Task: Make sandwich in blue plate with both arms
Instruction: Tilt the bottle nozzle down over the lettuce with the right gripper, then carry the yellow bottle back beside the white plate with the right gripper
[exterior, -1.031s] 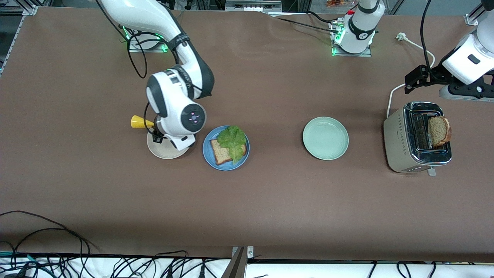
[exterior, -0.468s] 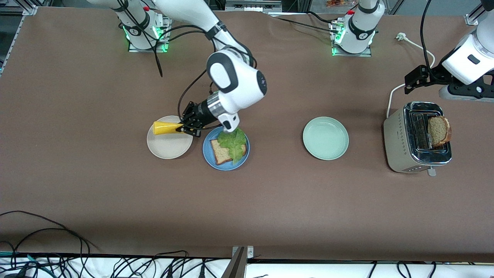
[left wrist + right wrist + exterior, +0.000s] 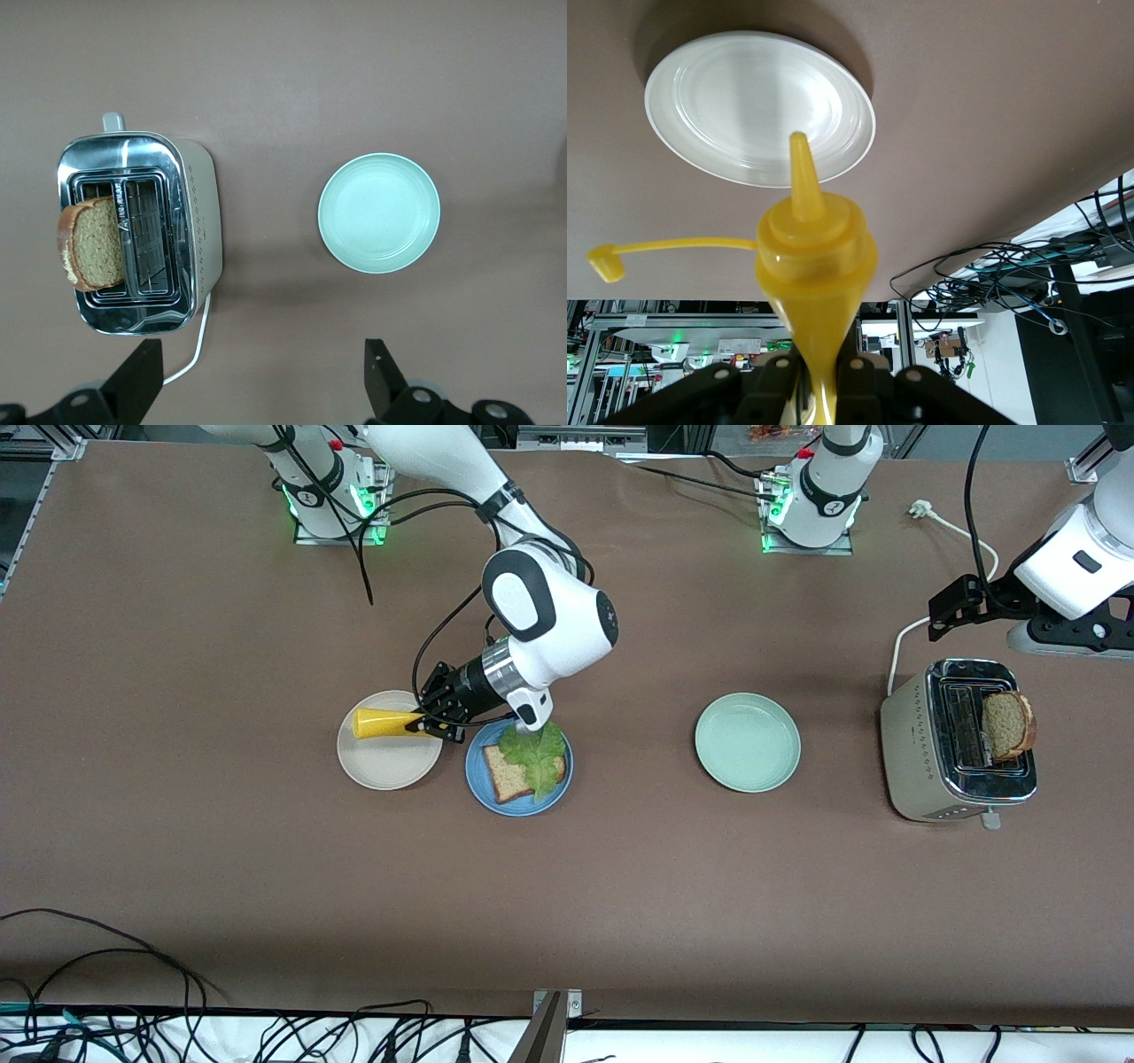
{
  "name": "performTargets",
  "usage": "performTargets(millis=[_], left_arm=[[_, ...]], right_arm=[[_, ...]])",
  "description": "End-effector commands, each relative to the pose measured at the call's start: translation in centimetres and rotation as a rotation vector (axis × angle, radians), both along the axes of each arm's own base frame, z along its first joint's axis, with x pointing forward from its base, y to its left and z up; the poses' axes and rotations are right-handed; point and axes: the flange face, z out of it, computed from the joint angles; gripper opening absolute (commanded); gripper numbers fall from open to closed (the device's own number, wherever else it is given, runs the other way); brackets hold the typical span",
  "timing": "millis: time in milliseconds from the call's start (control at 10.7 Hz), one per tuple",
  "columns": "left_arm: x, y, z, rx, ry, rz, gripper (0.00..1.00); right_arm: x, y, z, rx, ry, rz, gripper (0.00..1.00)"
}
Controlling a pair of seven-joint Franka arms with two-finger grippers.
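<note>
Yellow plastic stands out: the right gripper [image 3: 431, 719] pinches a yellow squeeze bottle [image 3: 383, 722] lying sideways in the air over the beige plate [image 3: 386, 766], its cap dangling on a strap. Just beside that plate, toward the left arm's end, the blue plate [image 3: 489, 790] carries one bread slice [image 3: 504, 774] with a lettuce leaf [image 3: 536, 749] lying partly over it. Well apart, farther toward the left arm's end, sits an empty pale green plate [image 3: 747, 742], then a silver toaster [image 3: 930, 753] with a second bread slice [image 3: 1006, 724] sticking out of a slot. The left gripper [image 3: 261, 385] waits above the toaster, fingers spread wide, holding nothing.
</note>
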Motion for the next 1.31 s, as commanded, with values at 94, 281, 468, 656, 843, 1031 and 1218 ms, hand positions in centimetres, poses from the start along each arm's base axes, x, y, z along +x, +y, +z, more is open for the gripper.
performTargets(millis=[94, 281, 468, 656, 843, 1031, 1218], left_arm=[[0.2, -0.1, 0.4, -0.011, -0.009, 0.000, 1.00], [0.2, -0.1, 0.3, -0.010, -0.007, 0.000, 1.00], [0.2, -0.1, 0.3, -0.010, -0.007, 0.000, 1.00], [0.2, -0.1, 0.3, -0.010, -0.007, 0.000, 1.00], [0.2, -0.1, 0.2, -0.010, -0.006, 0.000, 1.00], [0.5, 0.3, -0.1, -0.010, -0.001, 0.008, 1.00], [0.7, -0.1, 0.0, -0.008, -0.015, 0.001, 1.00]], right_arm=[[0.8, 0.0, 0.8, -0.012, -0.019, -0.010, 0.14], [1.7, -1.5, 1.4, 0.025, 0.004, -0.057, 0.14], [4.6, -6.2, 4.5, 0.189, 0.072, -0.201, 0.14], [8.4, -13.7, 6.8, 0.386, 0.182, -0.352, 0.14], [10.6, -19.8, 8.3, 0.579, 0.304, -0.412, 0.14], [12.5, -26.5, 8.9, 0.753, 0.401, -0.431, 0.14], [13.8, -32.2, 8.8, 0.942, 0.484, -0.418, 0.14]])
